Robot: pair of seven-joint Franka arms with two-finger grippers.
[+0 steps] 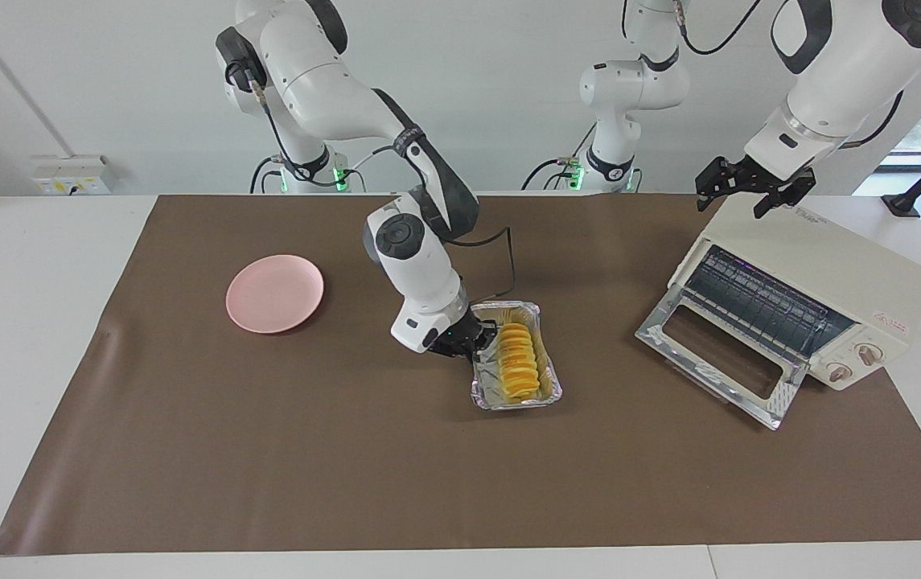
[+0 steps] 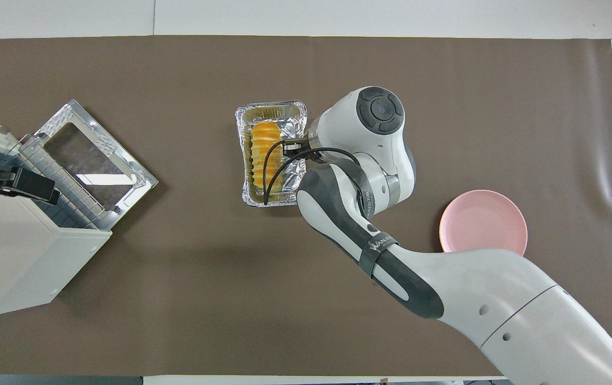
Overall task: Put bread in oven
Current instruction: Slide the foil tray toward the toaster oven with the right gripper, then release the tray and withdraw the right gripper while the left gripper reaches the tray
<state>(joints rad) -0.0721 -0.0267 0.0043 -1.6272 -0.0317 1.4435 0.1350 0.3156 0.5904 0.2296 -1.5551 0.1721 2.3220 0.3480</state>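
The yellow-orange ridged bread (image 1: 518,362) lies in a crinkled silver foil tray (image 1: 544,396) at mid-table; it also shows in the overhead view (image 2: 263,149), as does the tray (image 2: 271,111). My right gripper (image 1: 478,338) is low at the tray's side rim, beside the bread, and shows from above (image 2: 291,149). The cream-white oven (image 1: 830,265) stands at the left arm's end, its glass door (image 1: 717,354) dropped open with the rack showing. My left gripper (image 1: 754,193) hovers open over the oven's top (image 2: 17,251).
A round pink plate (image 1: 275,293) lies toward the right arm's end of the table, also in the overhead view (image 2: 483,222). A brown mat (image 1: 347,466) covers the table. The right arm's forearm stretches over the mat between plate and tray.
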